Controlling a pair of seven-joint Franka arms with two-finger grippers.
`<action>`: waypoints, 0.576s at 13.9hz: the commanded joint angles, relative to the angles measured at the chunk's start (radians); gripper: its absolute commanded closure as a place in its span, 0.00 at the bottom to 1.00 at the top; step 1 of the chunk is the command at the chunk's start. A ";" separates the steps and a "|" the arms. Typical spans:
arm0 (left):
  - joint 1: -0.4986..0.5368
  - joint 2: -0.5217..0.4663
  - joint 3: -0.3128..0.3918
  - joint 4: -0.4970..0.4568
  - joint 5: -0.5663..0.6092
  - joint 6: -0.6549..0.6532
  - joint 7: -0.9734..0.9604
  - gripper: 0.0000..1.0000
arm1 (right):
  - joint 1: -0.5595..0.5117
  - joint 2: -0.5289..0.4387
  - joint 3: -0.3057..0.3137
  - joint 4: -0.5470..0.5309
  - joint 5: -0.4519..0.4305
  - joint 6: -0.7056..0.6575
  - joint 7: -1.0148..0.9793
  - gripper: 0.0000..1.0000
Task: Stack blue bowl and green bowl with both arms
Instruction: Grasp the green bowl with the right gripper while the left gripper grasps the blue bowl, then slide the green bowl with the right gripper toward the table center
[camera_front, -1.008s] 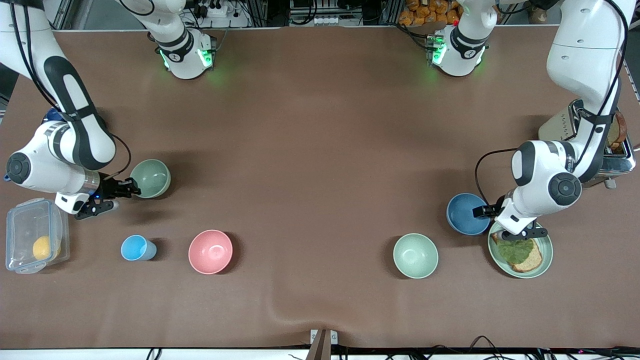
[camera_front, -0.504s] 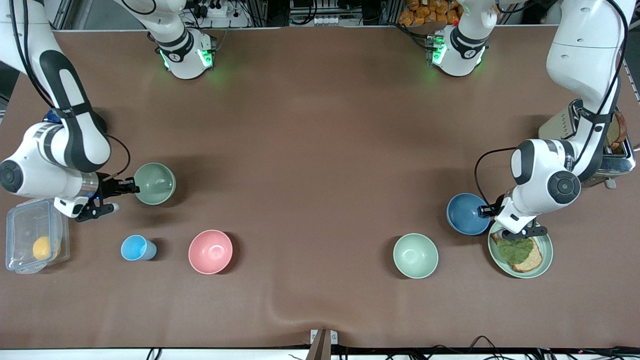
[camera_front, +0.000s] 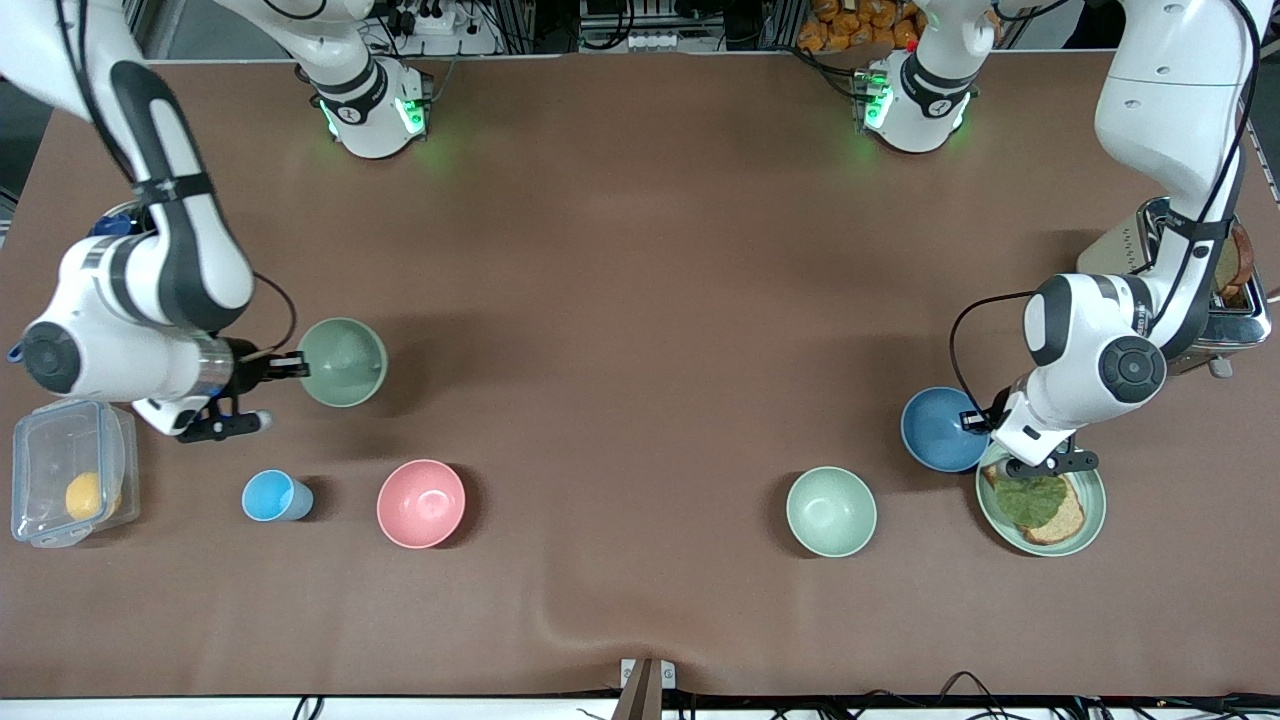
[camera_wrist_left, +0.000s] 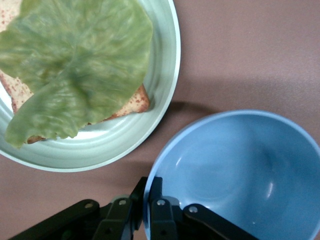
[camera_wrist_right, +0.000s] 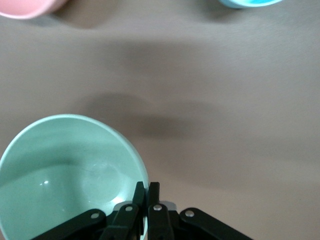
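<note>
The pale sage green bowl (camera_front: 343, 362) (camera_wrist_right: 65, 175) hangs above the table toward the right arm's end. My right gripper (camera_front: 296, 366) (camera_wrist_right: 147, 187) is shut on its rim, one finger inside and one outside. Toward the left arm's end, the medium-blue bowl (camera_front: 940, 430) (camera_wrist_left: 235, 175) sits right beside the green plate (camera_front: 1093, 520). My left gripper (camera_front: 972, 421) (camera_wrist_left: 148, 184) is shut on the blue bowl's rim on the side next to the plate. I cannot tell whether the blue bowl is off the table.
A pink bowl (camera_front: 421, 503) and a light-blue cup (camera_front: 276, 496) stand nearer the front camera than the green bowl. A mint bowl (camera_front: 831, 511) sits beside the plate of toast and lettuce (camera_wrist_left: 75, 75). A clear lidded box (camera_front: 68, 470) and a toaster (camera_front: 1235, 300) stand at the table's ends.
The right gripper carried the green bowl up and toward the table's middle. The left gripper's fingers shut on the blue bowl's rim, and that bowl shifted slightly.
</note>
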 joint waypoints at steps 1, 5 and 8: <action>0.008 -0.012 -0.002 -0.029 0.013 0.014 -0.034 1.00 | 0.068 -0.055 -0.003 -0.011 0.006 -0.021 0.139 1.00; 0.009 -0.023 -0.002 -0.018 0.013 0.006 -0.051 1.00 | 0.140 -0.090 -0.005 -0.013 0.100 -0.018 0.294 1.00; 0.017 -0.036 -0.002 -0.001 -0.042 -0.043 -0.048 1.00 | 0.226 -0.092 -0.005 -0.009 0.100 0.021 0.490 1.00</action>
